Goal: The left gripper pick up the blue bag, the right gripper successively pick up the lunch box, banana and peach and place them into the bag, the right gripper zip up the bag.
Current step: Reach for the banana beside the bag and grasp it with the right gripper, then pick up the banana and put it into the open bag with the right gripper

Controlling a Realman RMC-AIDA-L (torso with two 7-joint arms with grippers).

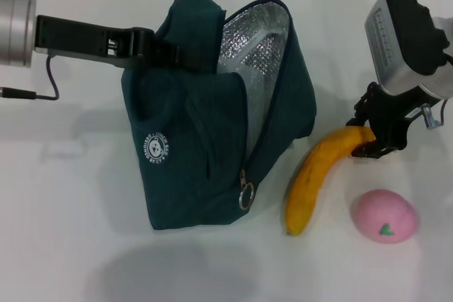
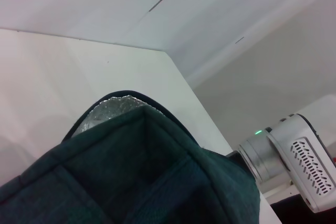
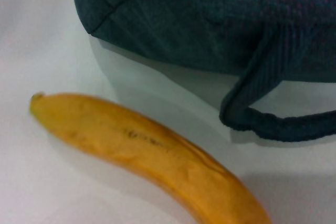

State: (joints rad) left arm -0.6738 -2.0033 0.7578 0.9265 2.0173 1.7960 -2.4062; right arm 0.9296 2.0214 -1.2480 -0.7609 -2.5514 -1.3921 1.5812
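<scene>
- Peach [image 1: 385, 216]: nearest to us, loose on the white bench [image 1: 64, 245], just beside the banana's lower end.
- Banana [image 1: 316, 178]: lying flat between peach and bag; its upper end sits between the fingers of the right gripper [image 1: 371, 141], which we judge still closing on it.
- Step in hand, as we read it: lift the banana. We would make the grip near that end firm, raise it level, and clear the bag's rim before lowering.
- Blue bag [image 1: 198, 153]: mouth unzipped, foil lining [image 1: 255, 44] exposed, zip ring [image 1: 246, 196] hanging low.
- Left gripper [image 1: 152, 44]: farthest, arm reaching in level from the side, fingers clamped on the bag's upper edge.
- Lunch box: the blue bag itself.
</scene>
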